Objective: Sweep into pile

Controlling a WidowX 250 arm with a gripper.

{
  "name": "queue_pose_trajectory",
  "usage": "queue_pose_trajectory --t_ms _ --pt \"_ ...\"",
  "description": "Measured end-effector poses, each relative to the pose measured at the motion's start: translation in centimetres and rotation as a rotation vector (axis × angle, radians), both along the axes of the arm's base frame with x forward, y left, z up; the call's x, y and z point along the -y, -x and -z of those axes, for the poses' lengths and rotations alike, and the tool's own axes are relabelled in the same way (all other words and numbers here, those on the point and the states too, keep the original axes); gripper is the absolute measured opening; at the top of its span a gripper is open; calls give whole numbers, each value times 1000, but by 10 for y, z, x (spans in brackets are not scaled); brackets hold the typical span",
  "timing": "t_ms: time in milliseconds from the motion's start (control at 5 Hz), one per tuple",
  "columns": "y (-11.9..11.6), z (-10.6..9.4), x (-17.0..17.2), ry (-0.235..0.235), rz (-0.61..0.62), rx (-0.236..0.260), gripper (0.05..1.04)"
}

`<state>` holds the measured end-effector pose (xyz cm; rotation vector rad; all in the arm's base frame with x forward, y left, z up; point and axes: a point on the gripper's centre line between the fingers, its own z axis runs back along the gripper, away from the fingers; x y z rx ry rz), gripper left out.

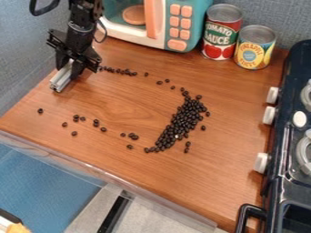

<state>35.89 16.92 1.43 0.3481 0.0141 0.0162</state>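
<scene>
Down at the near side, a clear plastic strip [118, 176] runs along the edge of the brown wood-grain surface [182, 182]. To the right stands a dark toy stove [275, 184] with white knobs [261, 162] along its side and a curved black handle [248, 211] at its near end.

Further in on the surface lie the small, dark, shiny beans [185, 119]. Most are crowded into a long, slightly curved pile right of the middle, slanting from its near end up toward the cans, with one pale speck among them. A few sit loose just beside it. Left of the pile's near end, more are scattered in ones and small clusters, the leftmost well apart from the rest. Another thin, broken line of beans trails from the pile's far end back toward the arm.

At the far left, the black robot arm [83, 20] hangs down with its tool [70, 68] low over the surface. The fingers are parted only by the silvery grooved metal bar [61, 79] gripped between them.

Behind, a squat yellow-and-blue can [254, 51] stands beside a taller red-and-green can [221, 34]. Left of both is a teal-and-white toy microwave [200, 16] with orange buttons, before a blue-grey wall [267, 13].
</scene>
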Motion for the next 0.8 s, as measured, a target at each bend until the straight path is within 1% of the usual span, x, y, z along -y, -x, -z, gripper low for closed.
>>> queue_pose_trajectory --t_ms 200,400,600,800 --pt "-2 1 12 2 36 4 380" --pt "-9 0 27 -3 77 5 380" --pt "-16 0 40 -19 126 6 380" --pt "-22 0 55 -21 169 10 381"
